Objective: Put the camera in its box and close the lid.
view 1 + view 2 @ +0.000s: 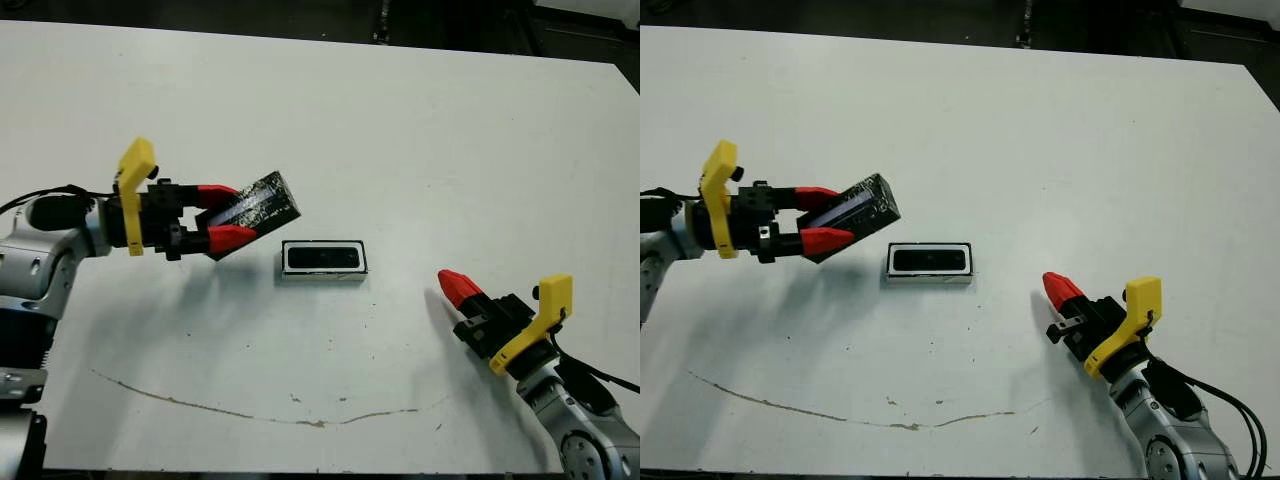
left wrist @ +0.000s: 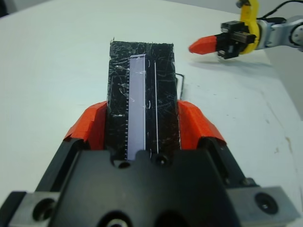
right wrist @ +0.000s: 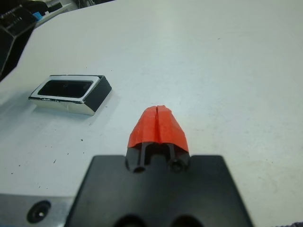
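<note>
Here, lid (image 1: pixel 258 203) tilted between left fingers (image 1: pixel 232 237), long axis toward box (image 1: pixel 323 262).

Both arms low over the table — one loaded, one empty.
Left gripper (image 1: pixel 226 214) clamps the lid (image 1: pixel 258 203); right gripper (image 1: pixel 452 284) has fingertips pressed together.

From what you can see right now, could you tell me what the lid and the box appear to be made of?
The lid, clamped in the left gripper, looks like stiff black card or plastic under a glossy, scuffed film: fine silvery scratches and a pale stripe catch the light. The box seems similar board: dark inside, with a white rim and front face and a black outer side. Neither material is certain.
</note>
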